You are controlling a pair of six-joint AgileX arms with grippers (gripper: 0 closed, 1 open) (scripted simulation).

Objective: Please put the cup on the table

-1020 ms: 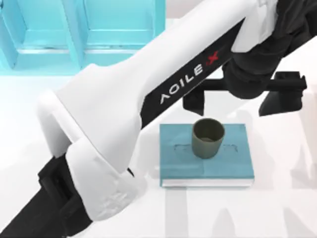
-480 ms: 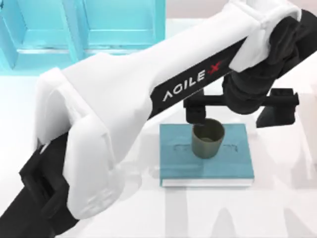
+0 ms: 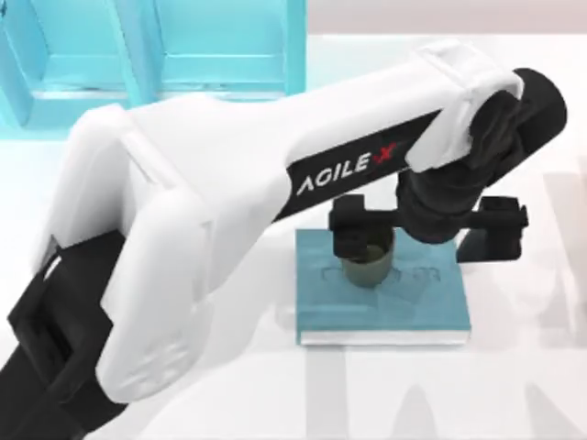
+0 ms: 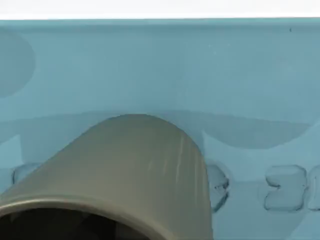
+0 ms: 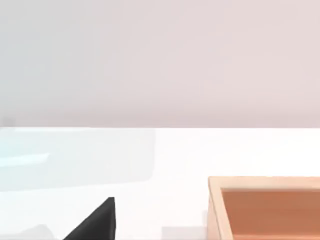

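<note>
The olive-green cup [image 3: 369, 268] stands upright on a teal book [image 3: 413, 307] that lies on the white table [image 3: 523, 385]. My left arm reaches across from the lower left. Its gripper [image 3: 420, 231] hangs open and wide over the far part of the book. One black finger [image 3: 351, 229] covers the cup's far rim, while the other finger [image 3: 492, 229] stands off to the right. Up close in the left wrist view, the cup [image 4: 130, 165] shows its dark mouth at the frame's edge, with the book [image 4: 200, 75] behind it. One dark fingertip [image 5: 95, 222] of my right gripper shows over the table.
A light-blue shelf unit [image 3: 183, 46] stands at the back left of the table. In the right wrist view an open wooden box [image 5: 270, 200] sits on the white tabletop. Bare table lies in front of and to the right of the book.
The left gripper has come down and toward the cup. Its left finger, earlier behind the cup, now overlaps the rim. The cup has shifted a little to the left on the book, which has not moved.
</note>
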